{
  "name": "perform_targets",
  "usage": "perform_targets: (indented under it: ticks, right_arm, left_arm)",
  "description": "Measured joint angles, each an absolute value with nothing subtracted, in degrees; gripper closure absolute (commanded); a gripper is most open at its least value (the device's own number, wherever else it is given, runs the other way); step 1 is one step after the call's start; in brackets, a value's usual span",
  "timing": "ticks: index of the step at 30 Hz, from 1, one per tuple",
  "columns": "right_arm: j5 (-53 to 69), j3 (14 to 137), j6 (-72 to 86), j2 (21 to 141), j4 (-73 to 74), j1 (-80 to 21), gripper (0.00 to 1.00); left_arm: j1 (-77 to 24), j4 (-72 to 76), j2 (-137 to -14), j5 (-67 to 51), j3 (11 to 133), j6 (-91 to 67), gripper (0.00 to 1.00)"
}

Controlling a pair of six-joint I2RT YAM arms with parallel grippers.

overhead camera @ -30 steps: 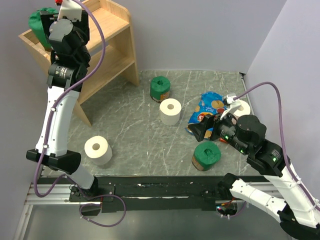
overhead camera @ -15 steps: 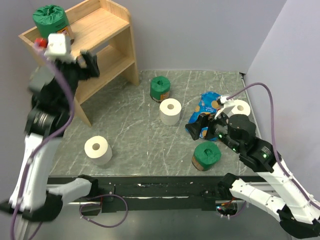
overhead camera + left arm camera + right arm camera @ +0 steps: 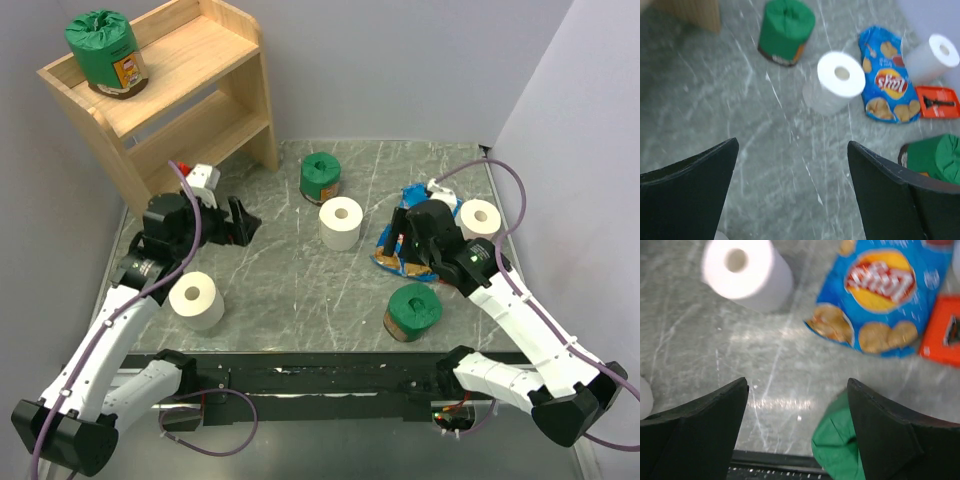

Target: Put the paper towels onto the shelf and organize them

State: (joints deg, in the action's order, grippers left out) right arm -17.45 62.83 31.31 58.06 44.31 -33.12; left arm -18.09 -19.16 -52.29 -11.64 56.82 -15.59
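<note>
left claw (image 3: 792,147) apart, empty | right claw (image 3: 797,385) apart, empty | green roll (image 3: 412,310) by tabletop's (image 3: 290,290) near edge | second green roll (image 3: 103,52) on shelf (image 3: 190,60) top

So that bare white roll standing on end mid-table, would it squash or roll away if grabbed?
The bare white roll looks like soft paper around a hollow core, so it would probably give a little when squeezed. It is likely light for its bulk. Standing on its flat end, it should slide rather than roll, unless tipped over.
</note>
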Motion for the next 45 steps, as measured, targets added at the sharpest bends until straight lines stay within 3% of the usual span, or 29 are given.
perform_targets:
  ticks: [8,32,45]
  right_arm:
    - [-16.8,59.6,43.9,56.3,56.7,-32.7,0.23]
    - [-13.0,48.1,52.5,56.5,56.7,-32.7,0.32]
    - [-12.7,46.5,48.4,60.6,52.0,-34.2,0.51]
  left_arm:
    - [-18.2,-16.6,-48.8,-17.6,49.8,-18.3,0.04]
    - [-21.8,-17.2,-48.6,-13.6,49.7,-17.6,0.04]
    - [-22.3,-17.4,-48.9,-12.5,49.7,-17.2,0.04]
